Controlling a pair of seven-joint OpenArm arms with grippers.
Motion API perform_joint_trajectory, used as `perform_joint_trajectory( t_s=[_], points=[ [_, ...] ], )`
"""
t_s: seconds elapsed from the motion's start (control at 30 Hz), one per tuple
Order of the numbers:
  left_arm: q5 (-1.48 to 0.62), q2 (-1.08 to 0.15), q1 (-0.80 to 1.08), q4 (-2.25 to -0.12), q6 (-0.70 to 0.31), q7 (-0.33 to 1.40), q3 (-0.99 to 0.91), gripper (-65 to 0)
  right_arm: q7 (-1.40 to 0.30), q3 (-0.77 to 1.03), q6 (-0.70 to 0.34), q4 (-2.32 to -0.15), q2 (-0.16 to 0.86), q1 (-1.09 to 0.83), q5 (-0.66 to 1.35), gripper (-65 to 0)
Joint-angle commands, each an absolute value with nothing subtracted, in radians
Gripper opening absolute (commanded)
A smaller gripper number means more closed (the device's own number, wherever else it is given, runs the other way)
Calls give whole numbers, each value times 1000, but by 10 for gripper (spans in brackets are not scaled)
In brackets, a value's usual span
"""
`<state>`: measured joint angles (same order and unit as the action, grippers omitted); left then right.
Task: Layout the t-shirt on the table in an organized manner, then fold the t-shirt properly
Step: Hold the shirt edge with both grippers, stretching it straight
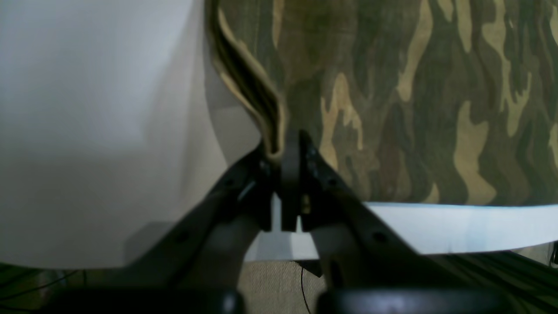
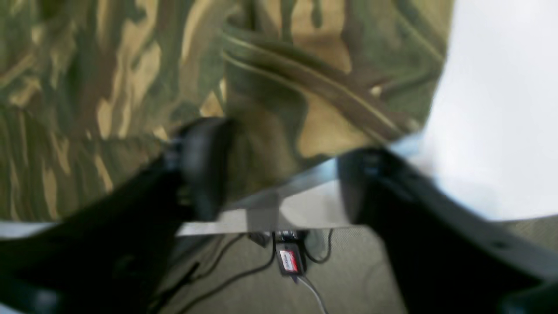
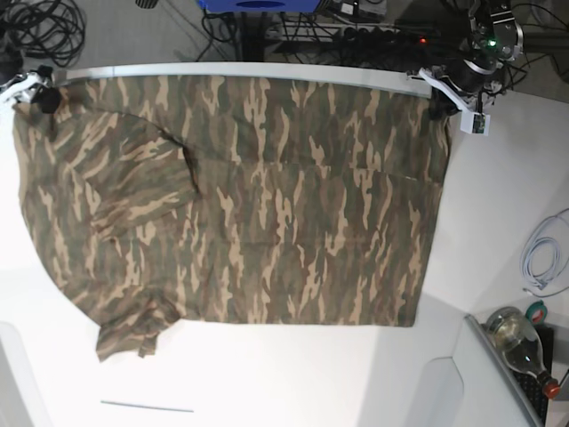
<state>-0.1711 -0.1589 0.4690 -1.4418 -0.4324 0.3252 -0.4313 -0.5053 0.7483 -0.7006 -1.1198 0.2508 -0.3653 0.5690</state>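
Spreading across most of the white worktop (image 3: pixel 498 178), the camouflage t-shirt (image 3: pixel 267 205) is lying nearly flat, its far edge running along the worktop's far rim, apparently because both arms are working that edge to stretch the cloth square before any fold. One sleeve (image 3: pixel 147 191) is lying folded in over the body on the base view's left, and a second sleeve (image 3: pixel 129 334) is poking out at the near left corner, so by the look of it the layout is not yet tidy and folding is yet to begin.

At the far corner on the base view's right, the left gripper (image 1: pixel 290 144) is pinching the shirt's layered hem (image 1: pixel 244 78), jaws closed on the cloth, seemingly to keep that corner anchored at the rim. At the opposite far corner, the right gripper (image 2: pixel 279 174) is standing with its jaws wide apart, a hemmed fold of the shirt (image 2: pixel 314 87) lying between and just beyond them; nothing is being held there, which suggests that corner is being set down where it belongs.

Off to the side, a clear glass bottle (image 3: pixel 520 338) and a coiled white cable (image 3: pixel 542 258) are sitting well apart from the shirt.
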Motion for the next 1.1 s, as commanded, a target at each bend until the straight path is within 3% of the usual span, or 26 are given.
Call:
perform_joint_trajectory(
  t_s=[0.0,0.1,0.2,0.4,0.57,0.6,0.67,0.73,0.77,0.8,1.07],
  points=[
    [-176,-173,483,-1461,-424,311,-440,-518,-509,777,-698,-1129,255,-372,562,-251],
    [-185,-176,501,-1463,-424,311,-441,-304,-507,849,-698,-1175,234,-374,556,-255],
    [-185,-173,503,-1463,-424,309,-478,-188,-512,908,-693,-1248,194,-378,555,-254],
    [-185,-171,496,-1535,-424,309,-690,-171,-598,1046,-690,-1411,150,-392,553,-248],
    [-185,-177,414,-1620,-427,410,-823,-174,-661,1086,-596,-1492,151,-381,553,-246],
    [-185,-177,392,-1641,-427,456,-828,-186,-648,1069,-596,-1491,160,-366,553,-246],
    [-185,-168,346,-1672,-430,547,-808,-290,-625,993,-598,-1452,222,-308,539,-246],
    [-185,-153,308,-1664,-466,590,-727,-479,-604,886,-598,-1353,292,-211,501,-248],
    [-185,-145,294,-1661,-483,598,-680,-604,-582,837,-598,-1271,328,-140,476,-249],
    [-182,-133,288,-1655,-492,598,-638,-650,-552,799,-599,-1173,360,-67,450,-249],
    [-174,-93,303,-1624,-490,593,-381,-650,-82,601,-596,-380,492,420,157,-246]
  ],
)
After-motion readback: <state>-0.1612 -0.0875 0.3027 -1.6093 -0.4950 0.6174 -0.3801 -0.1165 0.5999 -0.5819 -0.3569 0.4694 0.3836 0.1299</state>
